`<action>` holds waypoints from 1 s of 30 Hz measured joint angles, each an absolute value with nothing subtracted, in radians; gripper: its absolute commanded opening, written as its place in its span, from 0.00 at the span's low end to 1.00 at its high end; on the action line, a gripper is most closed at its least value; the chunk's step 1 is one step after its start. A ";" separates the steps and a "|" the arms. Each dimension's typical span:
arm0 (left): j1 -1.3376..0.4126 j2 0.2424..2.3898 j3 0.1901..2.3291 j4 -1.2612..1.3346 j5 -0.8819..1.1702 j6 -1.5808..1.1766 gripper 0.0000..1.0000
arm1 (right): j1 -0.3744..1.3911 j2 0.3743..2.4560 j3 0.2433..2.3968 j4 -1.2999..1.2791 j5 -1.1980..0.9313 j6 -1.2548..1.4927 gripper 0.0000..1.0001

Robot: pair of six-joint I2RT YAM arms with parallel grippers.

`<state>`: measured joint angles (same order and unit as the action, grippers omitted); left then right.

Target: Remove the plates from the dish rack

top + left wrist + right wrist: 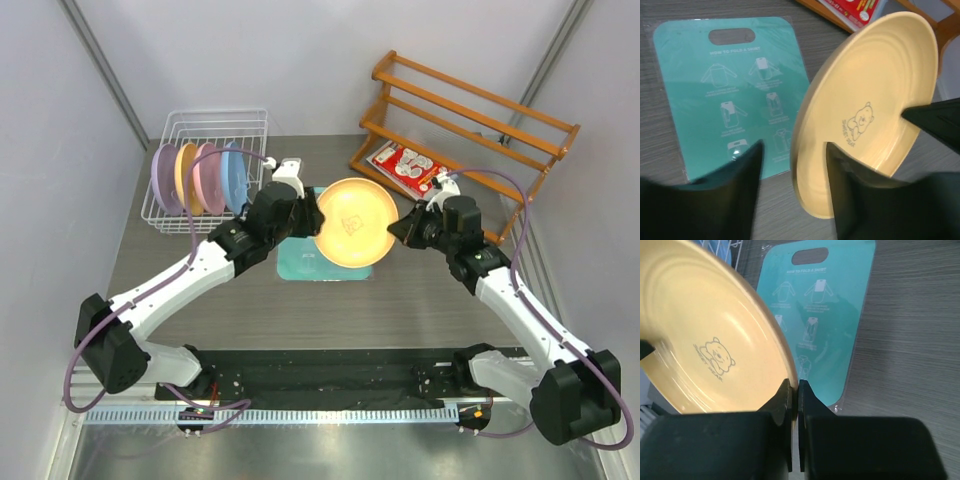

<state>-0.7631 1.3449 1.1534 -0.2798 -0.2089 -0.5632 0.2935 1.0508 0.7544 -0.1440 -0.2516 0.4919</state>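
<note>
From above, we see both arms stretched forward and bent inward, meeting over the middle of the grey wood-grain table. Between the left claw and the right claw hangs the yellow plate. It is round, shallow, smooth plastic, with its hollow face turned upward over the teal mat. Four more plates stand on edge in the white wire dish rack at far left. At the left wrist, the left claw is spread wide, straddling the tilted yellow plate with a gap outside the rim; a bear print shows. At the right wrist, the right claw is pinched tight on the rim of the yellow plate.
</note>
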 measured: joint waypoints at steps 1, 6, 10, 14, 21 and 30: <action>-0.762 1.345 1.150 -0.274 -0.208 -0.564 0.98 | 0.293 1.048 0.754 -0.146 -0.237 0.485 0.01; -0.766 1.345 1.146 -0.260 -0.252 -0.548 1.00 | 0.290 0.997 0.748 -0.223 -0.093 0.480 0.01; -0.766 1.336 1.146 -0.279 -0.393 -0.490 0.99 | 0.262 0.966 0.753 -0.339 0.041 0.482 0.01; -0.749 1.315 1.145 -0.290 -0.539 -0.408 0.99 | 0.225 0.978 0.751 -0.456 0.151 0.502 0.01; -0.571 1.304 1.146 -0.299 -0.609 -0.339 0.99 | 0.174 0.993 0.719 -0.513 0.220 0.538 0.01; -0.403 1.301 1.146 -0.330 -0.560 -0.336 0.99 | 0.148 1.035 0.631 -0.524 0.253 0.604 0.01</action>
<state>-0.4034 1.3014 1.1458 -0.3302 -0.5598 -0.3363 0.1482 1.0351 0.6308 -0.5243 0.2531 0.6037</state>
